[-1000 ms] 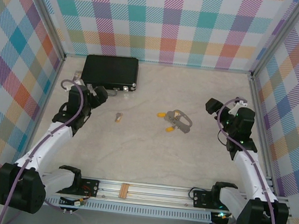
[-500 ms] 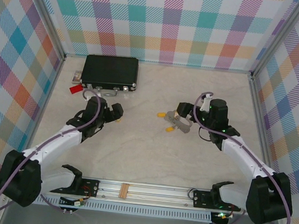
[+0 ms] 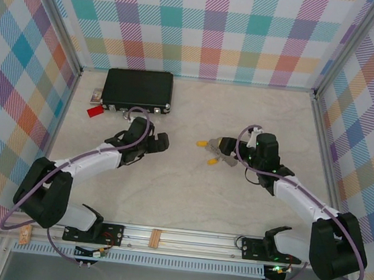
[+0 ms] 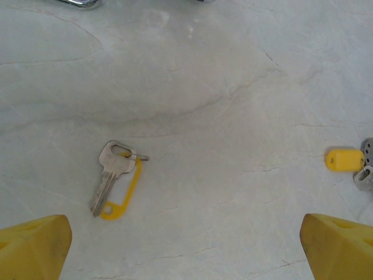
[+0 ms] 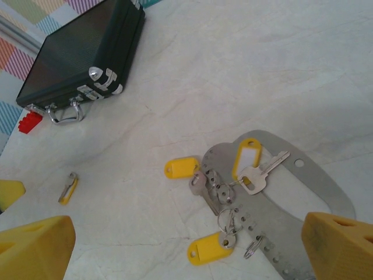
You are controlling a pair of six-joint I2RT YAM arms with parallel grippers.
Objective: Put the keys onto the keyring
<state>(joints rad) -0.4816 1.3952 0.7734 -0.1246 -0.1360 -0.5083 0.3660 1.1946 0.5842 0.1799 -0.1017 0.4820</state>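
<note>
One silver key on a yellow tag (image 4: 113, 186) lies alone on the table; the left wrist view shows it just ahead of my left gripper (image 4: 186, 256), nearer the left finger, and it also shows small in the right wrist view (image 5: 68, 188). My left gripper (image 3: 158, 143) is open and holds nothing. Several keys (image 5: 233, 186) with yellow tags lie in a cluster on and beside the keyring (image 5: 326, 186), a flat grey perforated metal loop. My right gripper (image 5: 186, 254) hangs open over this cluster (image 3: 214, 153), touching nothing.
A black case (image 3: 139, 88) with a silver handle (image 5: 64, 114) lies at the back left, with a small red tag (image 3: 95, 110) beside it. Checked walls close in the table on three sides. A key's yellow tag (image 4: 344, 158) lies at the left edge of the cluster.
Both arms have reached in towards the table's middle. The left gripper went right over the lone key and the right gripper went left over the key cluster. Both stayed open.
</note>
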